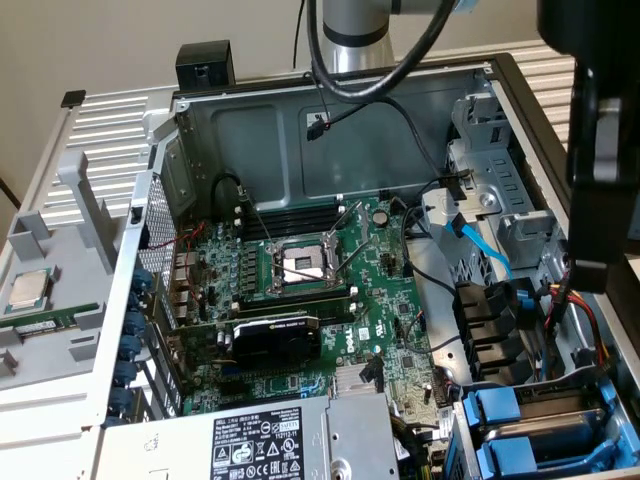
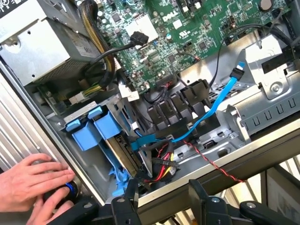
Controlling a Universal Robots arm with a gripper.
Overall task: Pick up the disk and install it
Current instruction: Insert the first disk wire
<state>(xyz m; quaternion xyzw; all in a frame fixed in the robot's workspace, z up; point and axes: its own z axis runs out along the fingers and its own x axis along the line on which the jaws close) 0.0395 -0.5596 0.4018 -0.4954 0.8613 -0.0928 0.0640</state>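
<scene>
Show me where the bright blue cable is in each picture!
Exterior view: the blue cable runs down by the silver cage, toward the exterior view's right of the green board.
Wrist view: the blue cable slants past the black slots, beside the silver cage.
Shared landmark: the blue brackets.

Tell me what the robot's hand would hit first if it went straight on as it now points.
Likely the computer case's metal rim, just ahead of the open hand; beyond it, the red, yellow and black wire bundle. Depth is unclear.
</scene>
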